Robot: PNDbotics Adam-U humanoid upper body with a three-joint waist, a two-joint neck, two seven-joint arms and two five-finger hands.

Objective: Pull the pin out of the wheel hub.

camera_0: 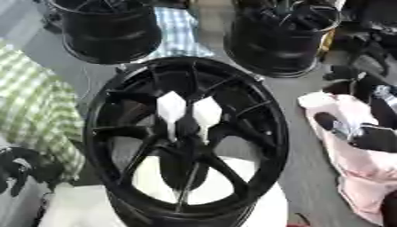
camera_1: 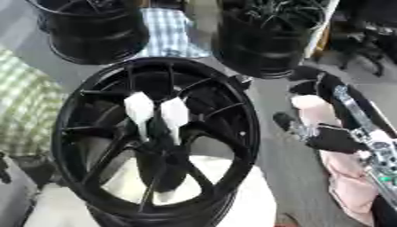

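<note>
As the white faceted pins (camera_0: 190, 111) in the black spoked wheel hub (camera_0: 273, 128) look stiff and light, pinch their heads; right hand (camera_1: 333, 138) open.

Three black wheel hubs (camera_0: 186, 137) (one near, two behind), two white pins (camera_0: 172, 108).

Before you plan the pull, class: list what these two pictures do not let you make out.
- Right hand: cut off by the edge in both views, though its fingers can be seen to be open.
- Left hand: cut off by the left eye view's edge.
- White pins: their lower ends vanish into the dark centre of the wheel hub.
- Two far wheels: tops cropped by the upper edge.
</note>
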